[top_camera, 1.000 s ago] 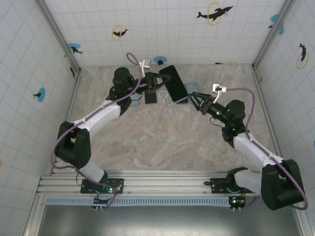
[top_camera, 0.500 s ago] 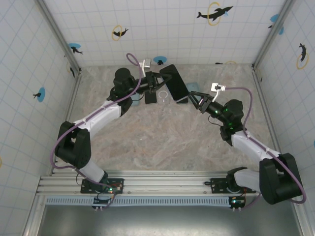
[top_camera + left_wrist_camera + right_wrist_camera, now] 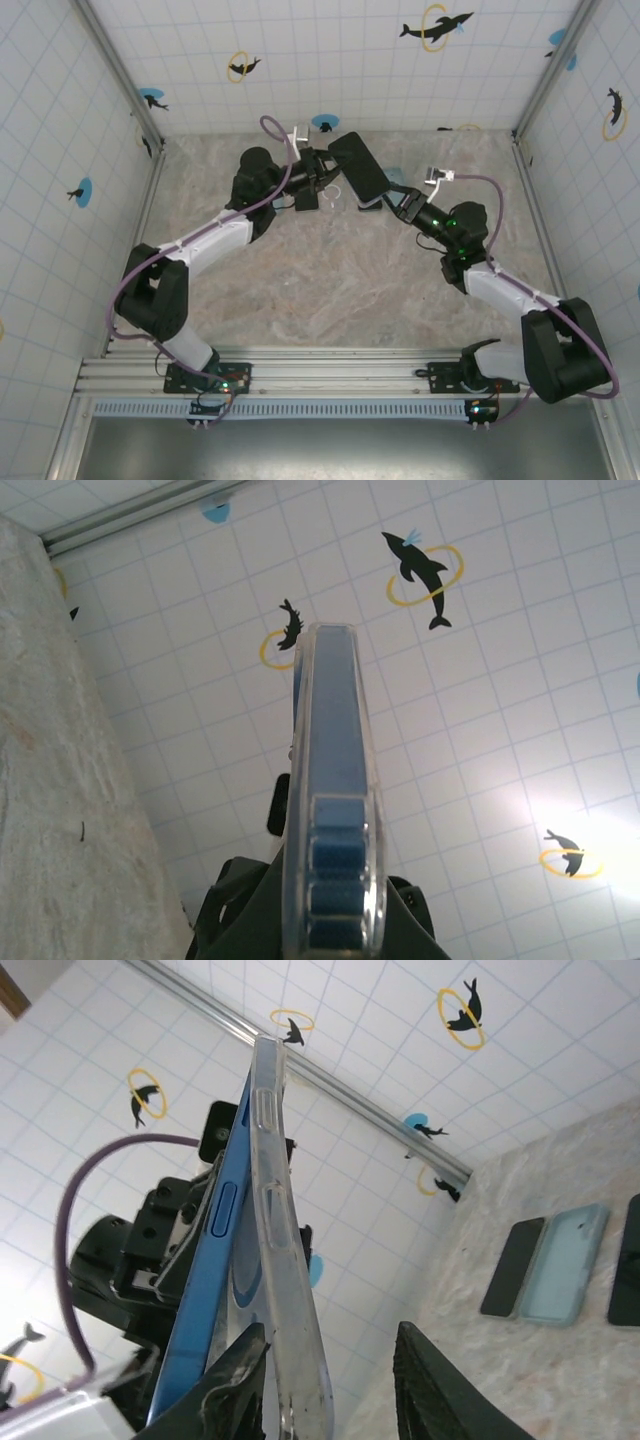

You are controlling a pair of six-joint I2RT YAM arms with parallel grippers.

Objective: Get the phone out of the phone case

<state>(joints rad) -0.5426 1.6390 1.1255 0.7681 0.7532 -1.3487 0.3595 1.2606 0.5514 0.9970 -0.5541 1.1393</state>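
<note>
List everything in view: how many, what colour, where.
phone: 1, blue, inside the clear case, held edge-on above the table
phone case: 1, clear, around that phone
dark phones: at least 2, black, flat on the table
spare cases: 2, pale teal, beside the dark phones
ring: 1, white, on the table near the left gripper
table: 1, marbled beige
walls: 3, white tiles, dolphin stickers
left gripper: 1, black, shut on the phone
right gripper: 1, black, jaws apart around the case's edge
</note>
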